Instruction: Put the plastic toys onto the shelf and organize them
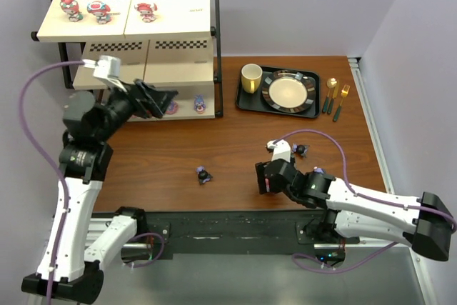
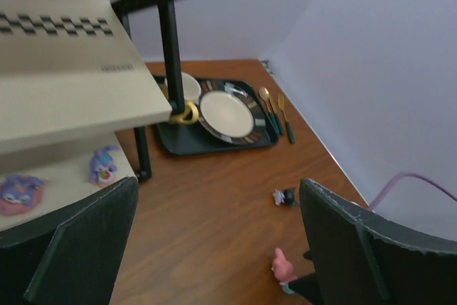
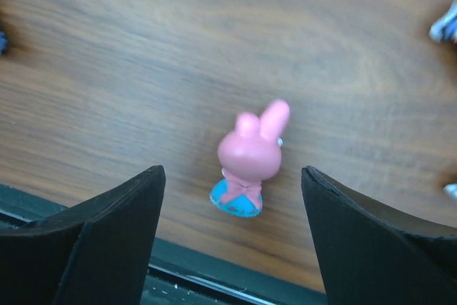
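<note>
The shelf (image 1: 171, 16) stands at the back left, with three red and pink toys (image 1: 98, 11) on its top board. On the lowest board are a purple toy (image 2: 103, 164) and one on a pink base (image 2: 18, 192). My left gripper (image 1: 163, 100) hovers open and empty in front of that board. A pink bunny-eared toy on a blue base (image 3: 250, 158) stands by the table's near edge. My right gripper (image 3: 232, 241) is open around it, and neither finger touches it. Dark toys lie on the table, one (image 1: 203, 174) in the middle and one (image 1: 301, 150) to the right.
A black tray (image 1: 246, 101) at the back centre holds a yellow mug (image 1: 250, 77) and a plate (image 1: 288, 92). Gold cutlery (image 1: 335, 98) lies right of it. The black table-edge rail (image 3: 214, 280) runs just below the right gripper's fingers.
</note>
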